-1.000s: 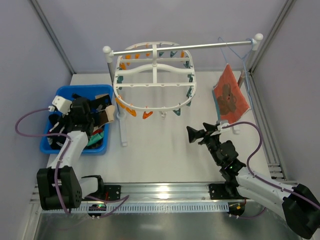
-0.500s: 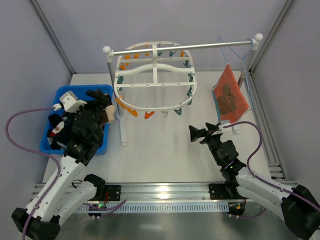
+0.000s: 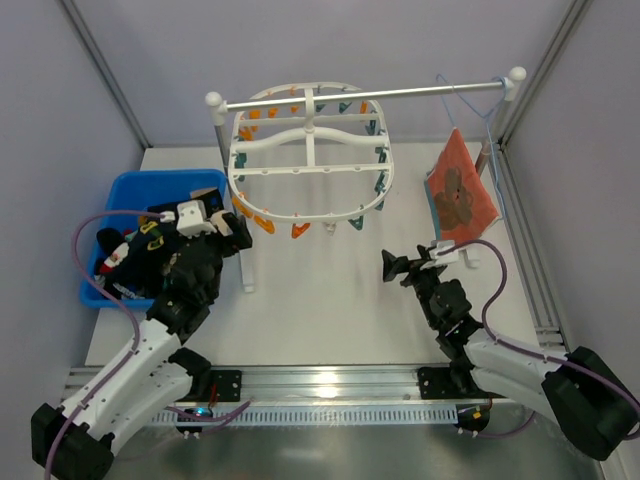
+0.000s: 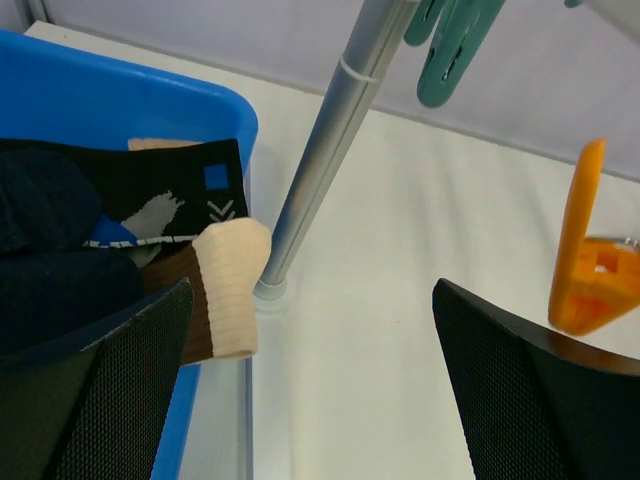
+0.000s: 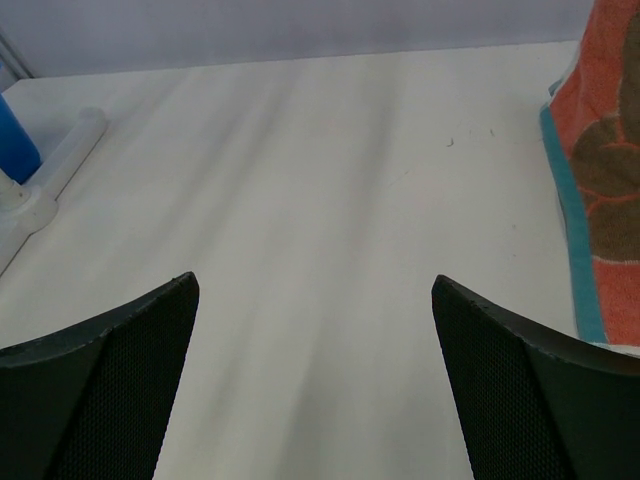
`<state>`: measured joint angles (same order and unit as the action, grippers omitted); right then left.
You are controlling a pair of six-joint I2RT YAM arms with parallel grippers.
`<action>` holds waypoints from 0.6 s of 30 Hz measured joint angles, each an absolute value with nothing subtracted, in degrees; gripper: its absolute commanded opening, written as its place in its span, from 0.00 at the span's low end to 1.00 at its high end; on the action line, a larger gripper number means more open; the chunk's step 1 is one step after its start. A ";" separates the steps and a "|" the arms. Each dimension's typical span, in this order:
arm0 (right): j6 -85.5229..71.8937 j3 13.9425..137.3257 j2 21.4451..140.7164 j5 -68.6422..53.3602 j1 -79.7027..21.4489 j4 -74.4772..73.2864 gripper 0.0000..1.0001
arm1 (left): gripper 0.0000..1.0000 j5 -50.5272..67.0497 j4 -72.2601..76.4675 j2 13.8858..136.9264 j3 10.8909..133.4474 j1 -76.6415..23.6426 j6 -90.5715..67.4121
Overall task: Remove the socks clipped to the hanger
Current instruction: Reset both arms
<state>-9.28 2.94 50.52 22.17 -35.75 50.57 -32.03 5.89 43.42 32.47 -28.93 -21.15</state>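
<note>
Left end effector (image 3: pixel 230 235): fingers spread wide, empty, at the bin's right edge beside the rail post (image 3: pixel 244 265).
Right end effector (image 3: pixel 392 267): spread, low over the bare surface (image 3: pixel 330 300).
Socks (image 3: pixel 115 255): heaped in blue bin (image 3: pixel 130 185).
Hanger (image 3: pixel 310 150): hung on rail (image 3: pixel 400 93).

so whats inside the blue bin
The blue bin holds mostly dark socks, among them a black sock with a blue square and a brown sock whose beige cuff lies over the rim. The left arm covers its right side, so what lies there is hidden.
</note>
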 measured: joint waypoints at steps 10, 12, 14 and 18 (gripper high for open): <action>-7.57 2.87 63.37 23.70 -35.55 57.49 0.98 | 0.99 -27.90 8.27 35.42 21.80 -28.93 -20.75; -7.42 2.87 64.14 23.86 -35.53 57.89 0.98 | 1.00 -27.42 8.25 35.24 21.28 -28.93 -21.02; -7.40 2.87 64.01 24.08 -35.51 58.70 0.98 | 0.99 -27.20 8.38 35.11 21.26 -28.93 -21.19; -7.40 2.85 63.37 24.32 -35.51 59.86 0.97 | 1.00 -27.20 8.95 35.00 21.26 -28.93 -21.85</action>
<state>-7.40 2.85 63.37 24.32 -35.51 59.86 -27.20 8.95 35.00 21.26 -28.93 -21.85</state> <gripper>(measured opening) 0.976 0.994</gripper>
